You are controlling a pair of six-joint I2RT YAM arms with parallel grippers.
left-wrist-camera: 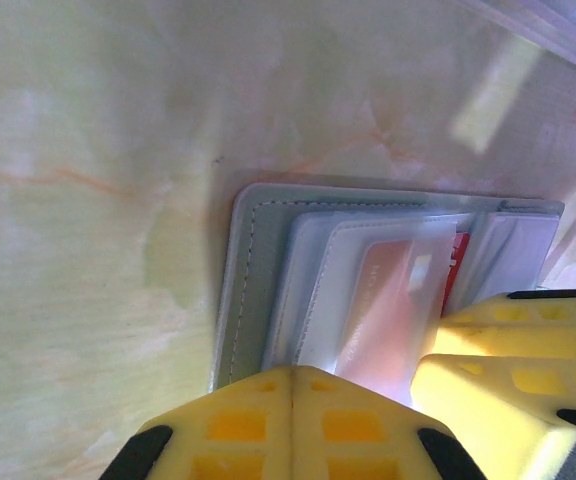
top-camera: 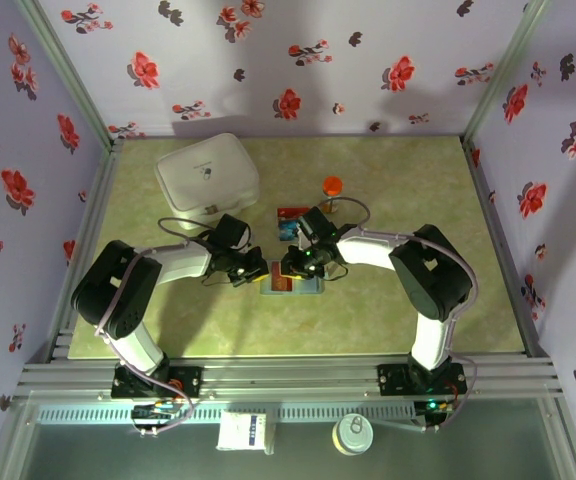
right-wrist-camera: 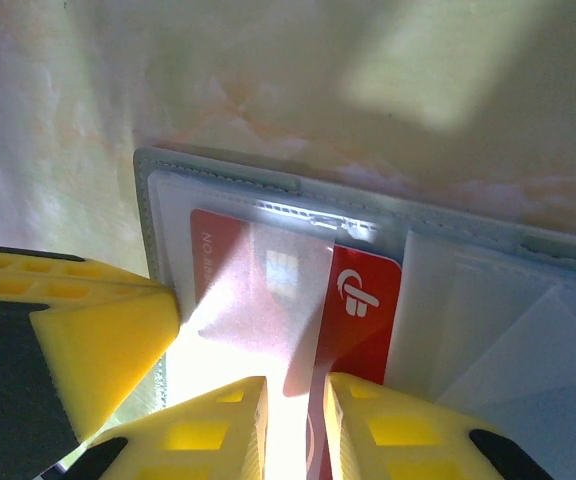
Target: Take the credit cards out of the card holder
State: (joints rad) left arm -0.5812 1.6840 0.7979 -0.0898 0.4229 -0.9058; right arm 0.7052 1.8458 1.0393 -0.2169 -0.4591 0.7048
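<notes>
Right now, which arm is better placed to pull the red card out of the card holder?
Right. The right gripper straddles the partly out red card; the left gripper, shut, rests at the edge of the card holder.

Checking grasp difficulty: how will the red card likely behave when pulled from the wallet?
The red card looks thin, flat and glossy, so probably stiff but slippery. It sits half under a clear sleeve, which may drag on it. The wallet looks soft and light, so it could slide along unless pinned.

The table is lit from above; shadows are cast on the back wall. Glare is thrown across the blurred card holder.
</notes>
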